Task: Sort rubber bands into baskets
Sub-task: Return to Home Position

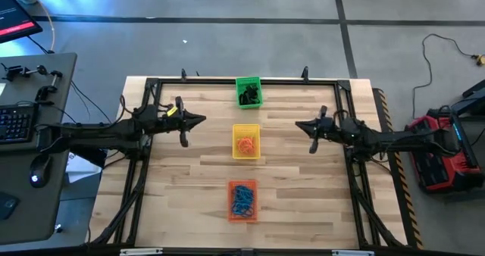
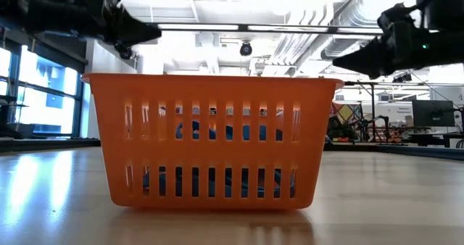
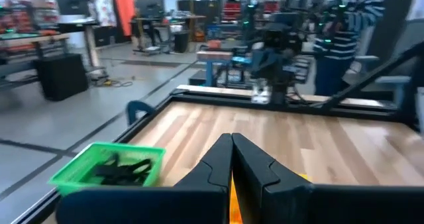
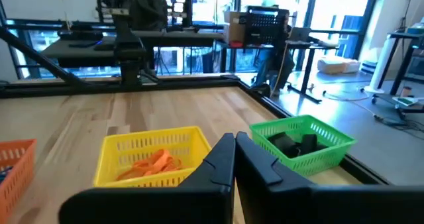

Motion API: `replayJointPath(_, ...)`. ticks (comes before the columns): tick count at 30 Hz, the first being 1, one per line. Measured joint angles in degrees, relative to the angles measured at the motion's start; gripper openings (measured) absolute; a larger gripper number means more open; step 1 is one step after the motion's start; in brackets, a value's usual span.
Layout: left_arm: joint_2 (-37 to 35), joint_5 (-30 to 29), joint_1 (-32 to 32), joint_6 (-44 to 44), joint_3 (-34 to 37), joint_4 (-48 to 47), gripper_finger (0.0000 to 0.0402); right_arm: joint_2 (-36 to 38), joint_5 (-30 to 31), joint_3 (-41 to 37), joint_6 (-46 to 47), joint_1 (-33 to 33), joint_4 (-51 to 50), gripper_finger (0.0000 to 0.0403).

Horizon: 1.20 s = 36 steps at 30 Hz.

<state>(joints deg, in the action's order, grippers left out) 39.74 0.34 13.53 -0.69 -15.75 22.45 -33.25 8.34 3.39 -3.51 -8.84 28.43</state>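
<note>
Three baskets stand in a row down the table's middle. The green basket (image 1: 248, 92) at the far edge holds black rubber bands (image 4: 295, 144). The yellow basket (image 1: 245, 142) in the middle holds orange rubber bands (image 4: 154, 163). The orange basket (image 1: 242, 201) near the front holds blue rubber bands (image 1: 242, 198). My left gripper (image 1: 203, 120) hangs shut above the table, left of the yellow basket, pointing level toward it. My right gripper (image 1: 297, 124) hangs shut to the right of the same basket, pointing level toward it. Neither holds anything.
A black frame (image 1: 227, 82) runs along the table's edges. Bare wood lies on both sides of the basket row. A desk with a keyboard (image 1: 15, 123) stands beyond the left edge, a red case (image 1: 439, 154) on the floor beyond the right. A person in a striped top (image 3: 344, 32) stands beyond the table.
</note>
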Motion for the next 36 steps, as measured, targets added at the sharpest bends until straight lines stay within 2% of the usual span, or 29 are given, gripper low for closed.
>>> replayJointPath(4, -2.7, -0.63, 2.0, 0.65, 2.99, 0.66, 0.0, 6.85, -0.02, -2.73, 0.02, -0.15, -3.11, 0.0)
replayJointPath(12, -12.65, -1.96, 4.74, 2.21, 10.27, 0.05, 0.0, 19.7, -1.36, -2.79, 1.15, -1.57, -17.68, 0.0)
replayJointPath(16, -19.06, -2.69, 6.06, 3.03, 11.84, -4.29, 0.0, 26.12, -0.85, -2.81, 2.41, -2.77, -26.01, 0.0)
replayJointPath(20, -26.44, -4.75, 6.96, 2.87, 12.66, -10.74, 0.0, 31.21, -1.95, -2.81, 1.22, -3.51, -26.51, 0.0)
replayJointPath(26, -39.61, -9.1, 6.96, 4.96, 15.05, -20.73, 0.0, 32.89, -1.98, -2.81, 0.31, -4.89, -26.61, 0.0)
replayJointPath(28, -39.54, -8.76, 6.48, 4.59, 14.58, -18.88, 0.0, 32.85, -2.12, -2.81, 0.95, -5.41, -26.68, 0.0)
replayJointPath(31, -39.53, -10.22, 5.6, 4.79, 14.77, -21.31, 0.0, 32.91, -1.93, -2.81, 1.99, -6.09, -26.6, 0.0)
replayJointPath(36, -39.53, -7.81, 4.76, 5.79, 14.82, -21.44, 0.0, 32.49, -1.41, -2.81, 2.19, -7.59, -26.6, 0.0)
